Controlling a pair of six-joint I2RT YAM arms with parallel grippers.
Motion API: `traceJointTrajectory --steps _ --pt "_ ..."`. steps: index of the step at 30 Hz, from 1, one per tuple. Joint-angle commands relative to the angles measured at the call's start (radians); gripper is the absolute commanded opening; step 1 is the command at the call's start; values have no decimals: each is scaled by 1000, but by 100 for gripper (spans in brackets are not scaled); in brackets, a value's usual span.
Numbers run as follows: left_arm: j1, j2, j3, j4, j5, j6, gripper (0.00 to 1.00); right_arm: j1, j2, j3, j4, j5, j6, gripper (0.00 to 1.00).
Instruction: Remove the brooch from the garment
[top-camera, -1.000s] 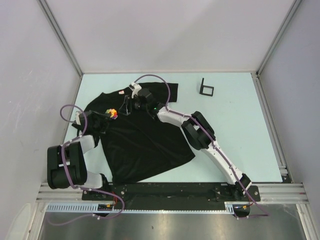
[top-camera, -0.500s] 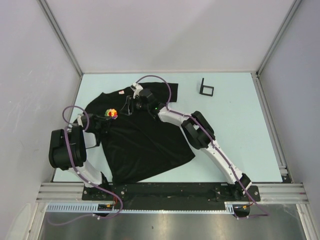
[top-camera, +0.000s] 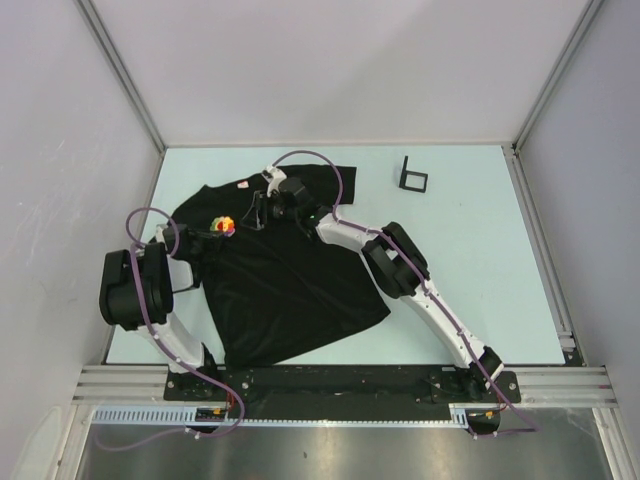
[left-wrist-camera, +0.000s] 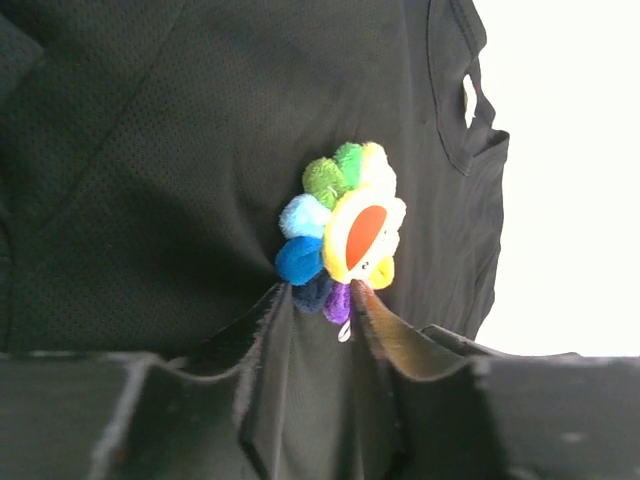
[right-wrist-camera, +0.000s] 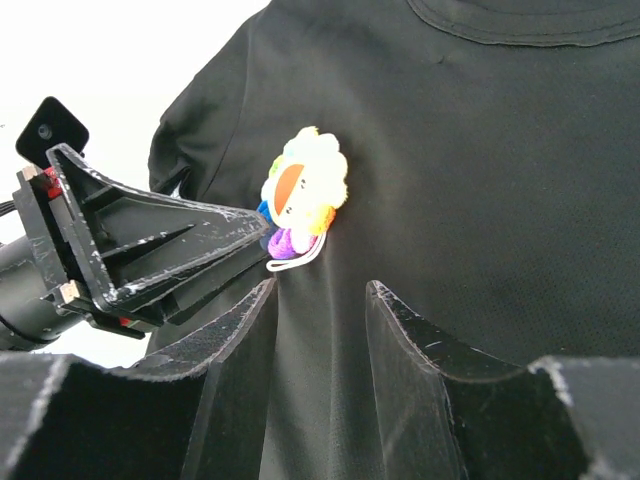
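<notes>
Your left elbow now swung forward; left gripper straddles brooch base, jaws slightly apart, grip unconfirmed. Right gripper open, empty, over garment. Looks pull-ready.

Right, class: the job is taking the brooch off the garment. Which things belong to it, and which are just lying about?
Belongs to the job:
small multicoloured fluffy flower brooch
large black short-sleeved T-shirt
left end effector
right end effector

Just lying about:
small black square frame
</notes>
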Motion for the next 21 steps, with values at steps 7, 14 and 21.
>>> traceJointTrajectory --steps 7,14,21 --pt "-41 -31 124 -118 -80 152 12 -6 12 62 21 -12 -5 45" --pt "-161 -74 287 -419 -304 301 0 -4 15 87 -22 13 -44 45" --pt "-268 -18 469 -643 -444 408 0 -35 26 88 3 -32 16 45"
